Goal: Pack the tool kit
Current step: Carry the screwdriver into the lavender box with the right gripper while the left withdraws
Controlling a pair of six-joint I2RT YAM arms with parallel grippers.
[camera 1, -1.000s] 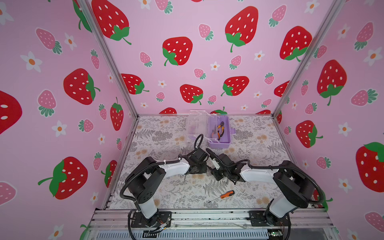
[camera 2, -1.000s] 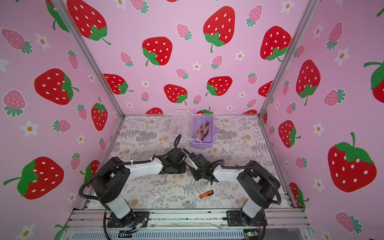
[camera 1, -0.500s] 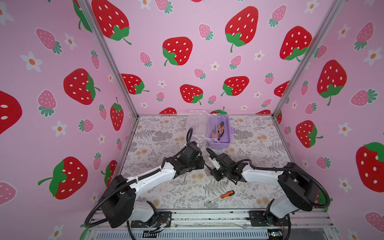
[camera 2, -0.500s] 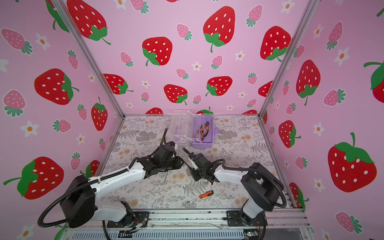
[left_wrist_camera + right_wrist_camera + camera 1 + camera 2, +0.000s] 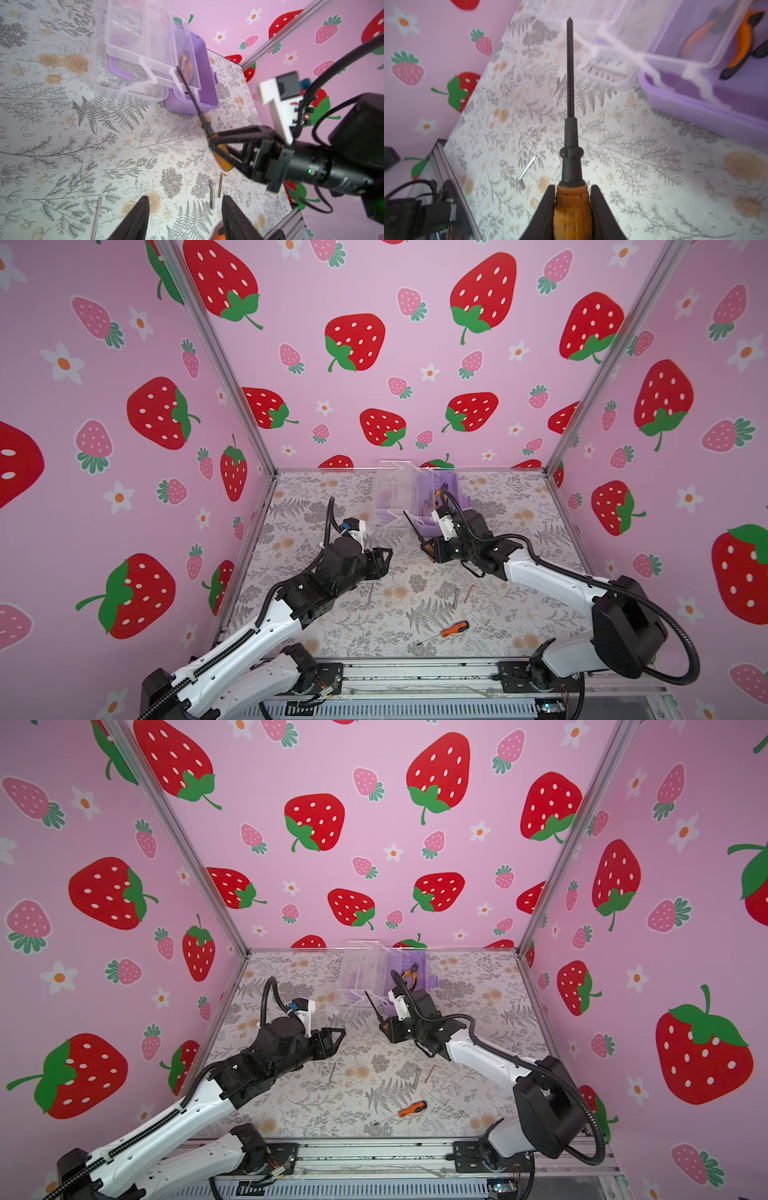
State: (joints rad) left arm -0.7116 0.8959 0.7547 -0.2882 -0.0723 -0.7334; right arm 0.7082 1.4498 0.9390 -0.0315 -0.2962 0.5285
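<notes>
The lilac box point(image 5: 448, 485) sat at the back of the table point(image 5: 316, 497) with its clear lid point(image 5: 390, 493) swung open and pliers point(image 5: 410, 974) already inside. The right gripper point(image 5: 572, 190) was clamped on the orange handle of a screwdriver point(image 5: 570, 72), its shaft aimed at the box. The carry looked under way, and next the tip had to clear the rim and the lid's struts. The left gripper point(image 5: 185, 202), shut beside it a second earlier, had drawn back and stood parted and empty. A second screwdriver point(image 5: 454, 629) and metal bits point(image 5: 468, 593) lay unpacked.
</notes>
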